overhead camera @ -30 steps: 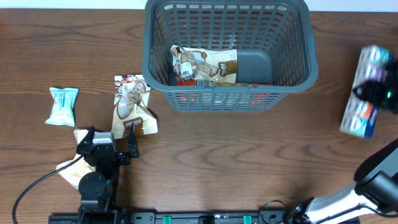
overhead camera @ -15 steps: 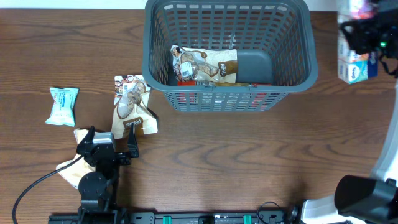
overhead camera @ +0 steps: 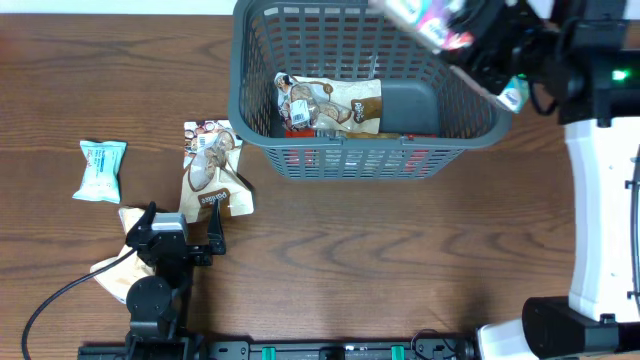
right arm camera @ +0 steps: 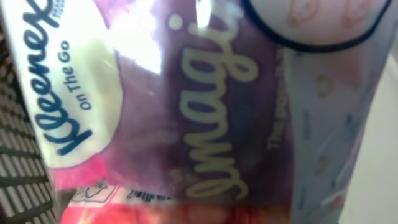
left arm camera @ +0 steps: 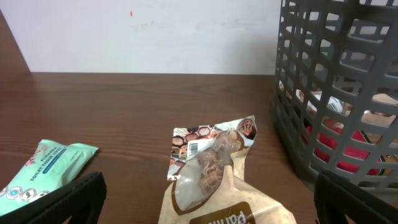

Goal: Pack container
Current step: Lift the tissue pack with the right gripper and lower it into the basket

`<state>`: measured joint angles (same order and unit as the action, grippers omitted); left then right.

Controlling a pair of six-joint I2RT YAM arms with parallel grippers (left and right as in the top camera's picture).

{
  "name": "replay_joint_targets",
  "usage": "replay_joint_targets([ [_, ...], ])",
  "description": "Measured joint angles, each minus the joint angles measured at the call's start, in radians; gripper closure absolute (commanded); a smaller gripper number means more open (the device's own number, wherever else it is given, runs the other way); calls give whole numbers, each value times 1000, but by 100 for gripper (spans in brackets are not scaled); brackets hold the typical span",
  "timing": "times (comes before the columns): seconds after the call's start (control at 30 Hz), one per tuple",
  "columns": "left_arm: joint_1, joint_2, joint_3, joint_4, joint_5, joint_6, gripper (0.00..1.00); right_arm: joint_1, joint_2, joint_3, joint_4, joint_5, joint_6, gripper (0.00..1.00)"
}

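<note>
**A:** Since 1 second ago, the right gripper point(overhead camera: 485, 55) has swung its tissue pack point(overhead camera: 432, 22) in from the right side of the tabletop point(overhead camera: 400, 260). It now hangs over the far right corner of the container point(overhead camera: 370, 158).

**B:** Is the hold firm?

**A:** It looks so. The jaws are clamped on the pack, and its wrapper fills the right wrist view.

**B:** And the container?

**A:** It sits at the far middle of the tabletop, with a snack packet point(overhead camera: 330, 105) in it, left of centre, and at least one red packet.

**B:** So let go now?

**A:** I wouldn't. The pack seems to lie across the rim and could tip outside. Better to carry it inward over the bare base right of the snack packet, lower it below the rim, then part the jaws.

**B:** The left gripper point(overhead camera: 182, 225)?

**A:** Its jaws are wide apart and empty, low beside the brown snack bag point(overhead camera: 212, 175).
</note>
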<state>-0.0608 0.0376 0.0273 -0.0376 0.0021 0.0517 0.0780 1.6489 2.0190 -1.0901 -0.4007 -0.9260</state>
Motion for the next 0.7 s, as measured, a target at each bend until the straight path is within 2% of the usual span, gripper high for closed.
replay_joint_targets([
  [0.33, 0, 0, 0, 0, 4, 0, 1, 85, 33, 10, -44, 15, -155, 99],
  [0.7, 0, 0, 0, -1, 10, 0, 1, 101, 237, 12, 9, 79, -192, 99],
])
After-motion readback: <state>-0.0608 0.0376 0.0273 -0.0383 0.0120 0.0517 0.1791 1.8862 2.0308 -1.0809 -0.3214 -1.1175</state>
